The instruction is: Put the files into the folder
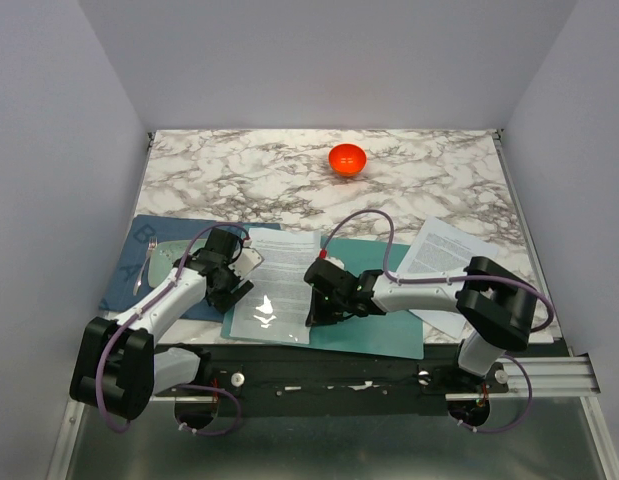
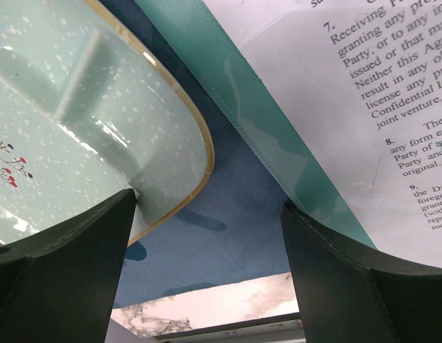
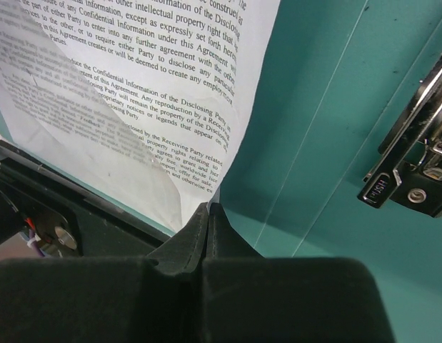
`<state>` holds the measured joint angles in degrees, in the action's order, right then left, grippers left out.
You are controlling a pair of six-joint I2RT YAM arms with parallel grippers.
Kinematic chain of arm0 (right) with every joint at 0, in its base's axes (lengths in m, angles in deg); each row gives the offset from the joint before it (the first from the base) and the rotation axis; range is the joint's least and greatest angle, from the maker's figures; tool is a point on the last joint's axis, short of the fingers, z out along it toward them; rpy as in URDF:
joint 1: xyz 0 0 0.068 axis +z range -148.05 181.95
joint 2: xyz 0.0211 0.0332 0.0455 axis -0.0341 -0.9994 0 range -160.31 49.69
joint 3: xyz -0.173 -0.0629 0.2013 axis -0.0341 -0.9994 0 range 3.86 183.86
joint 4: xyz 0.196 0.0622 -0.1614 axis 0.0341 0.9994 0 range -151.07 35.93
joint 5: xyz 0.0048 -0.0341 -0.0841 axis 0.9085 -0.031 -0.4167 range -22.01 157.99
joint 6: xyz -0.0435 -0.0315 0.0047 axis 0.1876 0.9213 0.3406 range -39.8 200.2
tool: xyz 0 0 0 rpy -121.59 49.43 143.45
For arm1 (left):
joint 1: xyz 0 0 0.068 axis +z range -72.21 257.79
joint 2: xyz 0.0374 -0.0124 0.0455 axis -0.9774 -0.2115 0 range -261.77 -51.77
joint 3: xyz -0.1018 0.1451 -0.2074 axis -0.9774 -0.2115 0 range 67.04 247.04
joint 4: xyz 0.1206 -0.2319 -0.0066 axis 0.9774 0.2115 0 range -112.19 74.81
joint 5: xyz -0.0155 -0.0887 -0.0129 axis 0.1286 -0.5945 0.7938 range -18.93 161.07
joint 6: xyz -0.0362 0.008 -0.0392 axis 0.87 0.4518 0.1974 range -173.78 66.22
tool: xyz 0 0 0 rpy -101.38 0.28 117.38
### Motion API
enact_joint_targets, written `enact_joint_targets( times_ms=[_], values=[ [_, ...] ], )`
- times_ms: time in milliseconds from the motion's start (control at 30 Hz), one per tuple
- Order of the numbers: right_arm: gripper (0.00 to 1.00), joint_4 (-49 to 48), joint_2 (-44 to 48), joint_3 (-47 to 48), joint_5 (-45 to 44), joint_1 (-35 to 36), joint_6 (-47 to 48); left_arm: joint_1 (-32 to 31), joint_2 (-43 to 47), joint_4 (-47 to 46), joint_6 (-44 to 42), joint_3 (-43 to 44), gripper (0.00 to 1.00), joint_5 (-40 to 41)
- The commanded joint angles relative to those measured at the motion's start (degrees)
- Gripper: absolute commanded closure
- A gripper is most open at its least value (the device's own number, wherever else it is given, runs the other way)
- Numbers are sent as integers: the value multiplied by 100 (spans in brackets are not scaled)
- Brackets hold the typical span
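The metal clip (image 3: 413, 164) runs off the right wrist view's edge. From above, print on the files (image 1: 284, 262) is too small to read.

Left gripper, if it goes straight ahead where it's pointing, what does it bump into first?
Probably the dark blue mat, in the gap between the pale plate and the folder edge. The left gripper is open, and depth is hard to judge.

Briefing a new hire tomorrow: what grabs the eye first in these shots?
The bright orange bowl at the far middle of the marble table pops first. Next comes the open teal folder at the near edge, with a printed sheet on its left half and the right claw shut at a corner of that sheet.
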<state>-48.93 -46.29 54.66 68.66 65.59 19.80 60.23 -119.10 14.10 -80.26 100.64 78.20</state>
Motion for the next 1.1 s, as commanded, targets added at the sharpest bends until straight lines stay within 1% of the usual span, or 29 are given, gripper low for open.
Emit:
enact_joint_targets(
  times_ms=[0,467,700,733,800,833,867,933,1000,1067],
  values=[
    [96,78,-140,140,-93,70,20,-54,-131,-158,81,-126,12,-81],
    [96,139,-667,553,127,79,204,-89,-8,-123,38,-179,12,-204],
    [95,333,-501,439,-32,61,336,-89,88,-87,-33,-179,12,-125],
    [93,350,-465,421,-32,70,362,-89,97,-79,-41,-179,12,-125],
    [77,455,-351,404,-32,79,415,-89,132,-70,-50,-170,12,-72],
    [71,499,-299,386,-188,70,433,-89,141,-61,-68,-161,12,-46],
    [61,535,-159,360,-224,70,468,-89,159,-44,-68,-144,12,33],
    [51,614,0,360,-277,70,503,-81,194,0,-68,-39,12,130],
    [46,842,245,412,-400,61,617,-72,264,106,-42,163,12,191],
    [44,1078,413,465,-549,61,661,-54,369,263,28,321,12,218]
  ],
)
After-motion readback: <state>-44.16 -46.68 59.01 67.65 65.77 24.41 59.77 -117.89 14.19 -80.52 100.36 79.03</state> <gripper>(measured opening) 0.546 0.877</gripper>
